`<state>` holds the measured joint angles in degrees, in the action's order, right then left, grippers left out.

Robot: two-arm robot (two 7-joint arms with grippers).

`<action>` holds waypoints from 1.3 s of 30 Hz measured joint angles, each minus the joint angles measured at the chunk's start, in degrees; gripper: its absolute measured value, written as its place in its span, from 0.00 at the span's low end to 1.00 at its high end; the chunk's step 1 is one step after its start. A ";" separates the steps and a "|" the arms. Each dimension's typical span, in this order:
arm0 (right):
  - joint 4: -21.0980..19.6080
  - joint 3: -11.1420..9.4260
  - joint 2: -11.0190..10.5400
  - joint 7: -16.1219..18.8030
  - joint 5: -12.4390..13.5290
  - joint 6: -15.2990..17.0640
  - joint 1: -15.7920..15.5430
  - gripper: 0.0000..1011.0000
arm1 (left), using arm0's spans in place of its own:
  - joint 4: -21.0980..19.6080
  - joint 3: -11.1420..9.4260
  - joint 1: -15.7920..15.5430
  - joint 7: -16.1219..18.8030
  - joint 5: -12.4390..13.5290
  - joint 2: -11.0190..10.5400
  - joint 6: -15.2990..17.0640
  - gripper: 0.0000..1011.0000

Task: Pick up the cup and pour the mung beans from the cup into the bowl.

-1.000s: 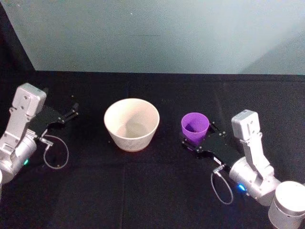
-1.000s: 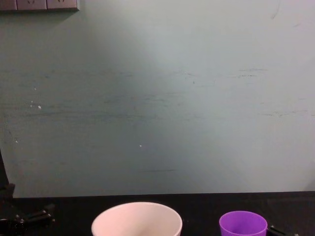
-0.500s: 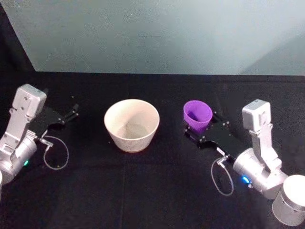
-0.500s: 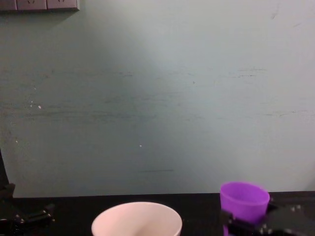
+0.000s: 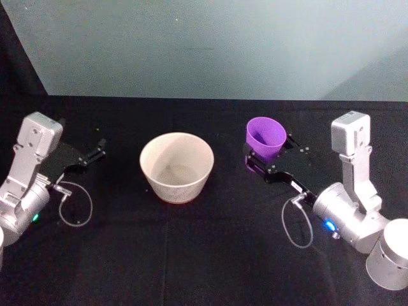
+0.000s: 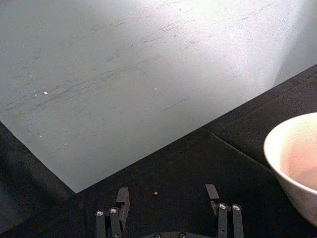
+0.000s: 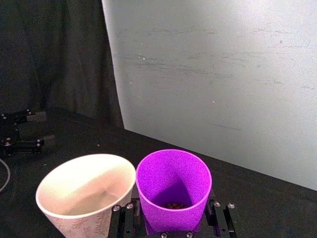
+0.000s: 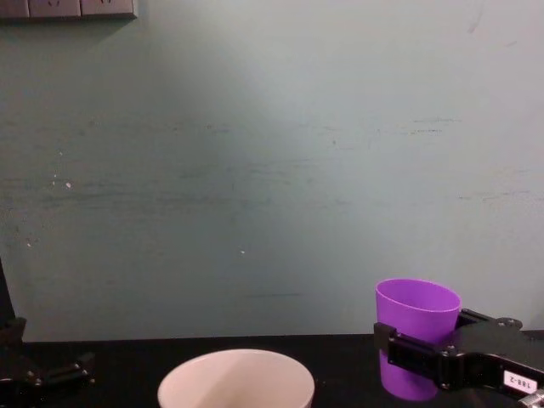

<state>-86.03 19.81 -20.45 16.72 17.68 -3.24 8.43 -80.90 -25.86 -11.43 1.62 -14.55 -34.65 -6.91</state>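
Gripping the small bright purple plastic cup (image 5: 266,135) around its lower wall, the right gripper (image 5: 269,155) holds it upright above the black table (image 5: 210,255), just right of the round off-white bowl (image 5: 178,187). The cup is higher than half a second ago. Tiny brownish mung beans (image 7: 173,205) lie in its bottom. The left gripper (image 5: 95,151) is parked at the table's left, fingers spread, unchanged.
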 joint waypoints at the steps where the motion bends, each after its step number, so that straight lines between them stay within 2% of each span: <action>1: 0.00 0.01 -0.01 -0.01 0.01 -0.02 0.00 0.72 | 0.00 0.00 0.00 0.00 0.00 0.00 0.00 0.99; 39: -0.02 0.12 -0.20 -0.17 0.11 -0.45 -0.08 0.72 | 0.00 0.00 0.00 0.00 0.00 0.00 0.00 0.99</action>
<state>-86.05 19.92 -20.65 16.56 17.79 -3.68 8.35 -80.90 -25.86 -11.43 1.62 -14.55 -34.64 -6.91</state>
